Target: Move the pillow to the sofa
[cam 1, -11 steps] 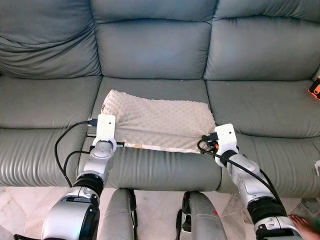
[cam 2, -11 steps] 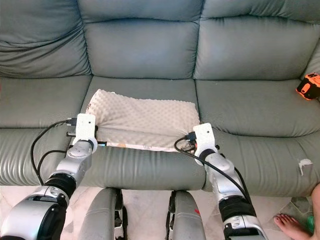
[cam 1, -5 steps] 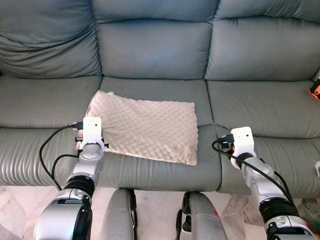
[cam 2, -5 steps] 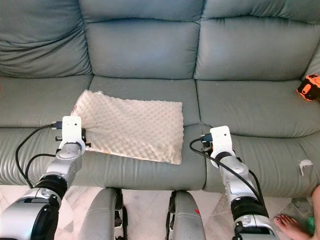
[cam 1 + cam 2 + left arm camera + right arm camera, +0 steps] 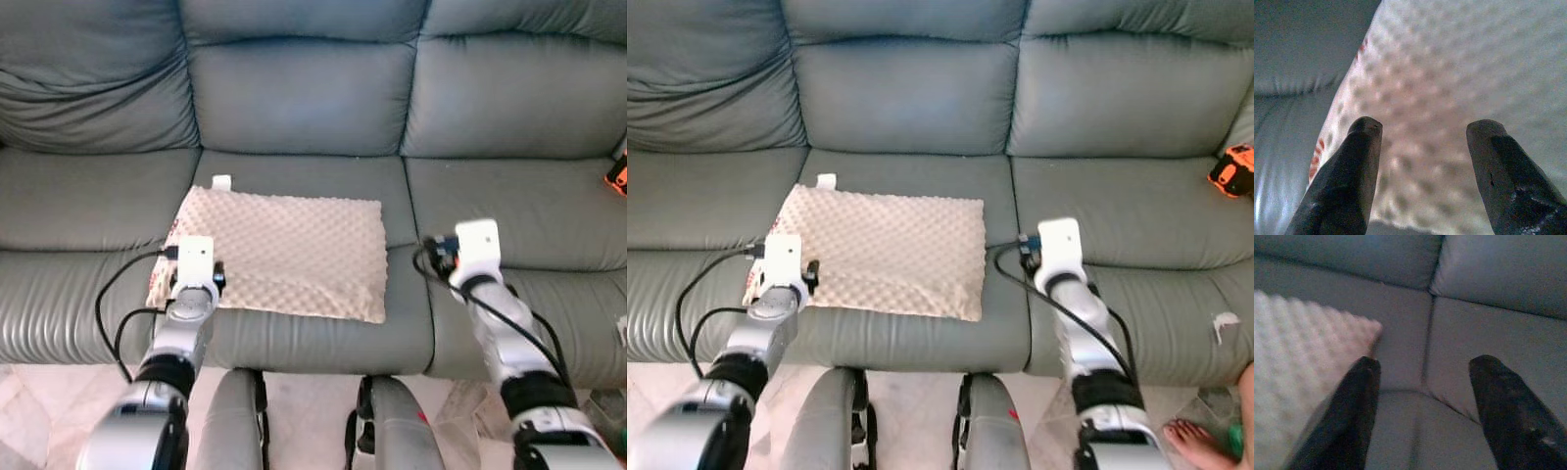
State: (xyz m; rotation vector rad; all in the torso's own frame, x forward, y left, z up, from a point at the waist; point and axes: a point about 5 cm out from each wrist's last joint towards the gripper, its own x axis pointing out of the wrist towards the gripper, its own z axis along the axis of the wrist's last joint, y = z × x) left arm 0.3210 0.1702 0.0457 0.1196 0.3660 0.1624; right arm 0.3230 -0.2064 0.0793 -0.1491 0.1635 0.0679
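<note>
The beige bumpy pillow [image 5: 284, 253] lies flat on the middle seat of the grey sofa [image 5: 294, 98]. A white tag [image 5: 221, 182] sticks out at its far left corner. My left gripper [image 5: 1422, 129] is open and hovers just above the pillow's near left corner [image 5: 1449, 98], holding nothing. To the right of the pillow, my right gripper [image 5: 1422, 364] is open over the seam between the middle and right seats. The pillow's far right corner [image 5: 1312, 347] shows just beyond its left finger [image 5: 1352, 406].
An orange and black object [image 5: 1229, 168] sits at the far right of the sofa. A small white scrap [image 5: 1223, 320] lies on the right seat's front. A person's foot [image 5: 1195, 436] rests on the tiled floor at bottom right. My knees [image 5: 235, 421] stand against the sofa front.
A second ago both grippers pinched the pillow's near edge. The right one let go and swung right and up, the pillow slid left, and the left gripper has now opened over it.
</note>
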